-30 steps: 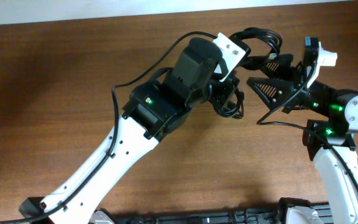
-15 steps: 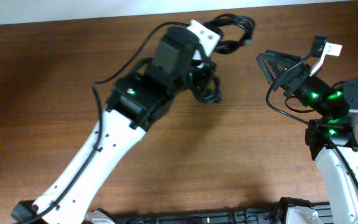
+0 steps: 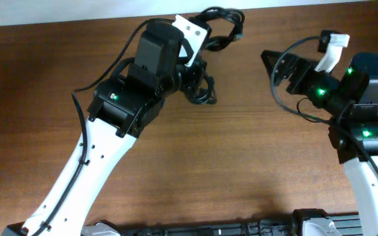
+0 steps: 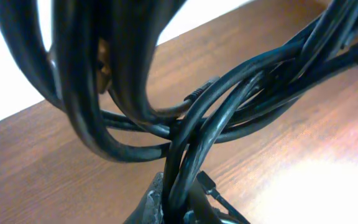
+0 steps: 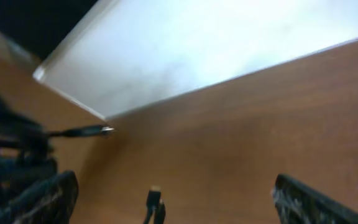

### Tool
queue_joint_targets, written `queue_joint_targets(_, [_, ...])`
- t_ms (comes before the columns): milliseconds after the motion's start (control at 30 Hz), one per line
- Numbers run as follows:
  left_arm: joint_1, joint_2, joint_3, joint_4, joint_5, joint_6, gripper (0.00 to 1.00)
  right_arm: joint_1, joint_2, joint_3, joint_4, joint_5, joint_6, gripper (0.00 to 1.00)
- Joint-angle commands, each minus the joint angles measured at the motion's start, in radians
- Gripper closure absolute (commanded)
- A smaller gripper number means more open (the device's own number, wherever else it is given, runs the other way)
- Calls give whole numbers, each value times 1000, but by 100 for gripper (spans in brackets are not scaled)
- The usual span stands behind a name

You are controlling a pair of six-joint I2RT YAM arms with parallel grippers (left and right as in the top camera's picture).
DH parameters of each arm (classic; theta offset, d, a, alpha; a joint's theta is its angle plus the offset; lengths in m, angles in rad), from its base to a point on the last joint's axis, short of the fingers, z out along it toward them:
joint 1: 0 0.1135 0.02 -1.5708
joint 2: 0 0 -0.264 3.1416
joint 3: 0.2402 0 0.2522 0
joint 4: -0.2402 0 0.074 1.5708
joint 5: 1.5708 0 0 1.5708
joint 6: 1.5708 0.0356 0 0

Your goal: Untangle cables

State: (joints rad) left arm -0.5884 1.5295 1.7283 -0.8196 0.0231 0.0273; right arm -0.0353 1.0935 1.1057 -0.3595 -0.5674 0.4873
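Closest in, the left claw [image 4: 174,208] is pinched narrow on a few strands of the cables [image 4: 216,118]. The strands rise from its jaws and twist into a knot of black loops, held up off the bench [image 4: 42,168]. From overhead, the bundle hangs at the tip of the left arm near the bench's far edge, one loop drooping beside the wrist and another reaching outward.

Across from it, the right claw [image 5: 179,205] stands wide and empty, well apart from the bundle and turned toward it. Its wrist view shows the tangle at the left margin, with a small plug [image 5: 92,131] poking out.

I judge the step in hand to be picking a fresh hold: one arm anchors the knot while the other lines up. The next move calls for the right claw to close on one free end, likely that plug, and draw it away so the strand slides out. Catching several strands would probably tighten the knot.
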Motion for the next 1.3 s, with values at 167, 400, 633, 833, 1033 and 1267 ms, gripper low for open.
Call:
queue_joint_targets(167, [2,-26,9,-119,15,320,100,179,-89,43,-203,56,-458,1])
queue_joint_targets(400, [1,-24,9,-177,161,472,100,234,-156,43,-249,57,-529,1])
queue_joint_targets(633, [-7,-19,8,-219,285,551,100,232,-179,43,-211,83,-529,1])
queue_joint_targets(833, [-45,-19,8,-259,300,607,99,232,-170,43,-179,83,-529,34])
queue_joint_targets(1033, [-57,-19,8,-252,228,617,100,232,-138,43,-241,82,-529,96])
queue_joint_targets(1267, [-57,-19,8,-132,91,613,100,232,-138,43,-371,19,-708,96])
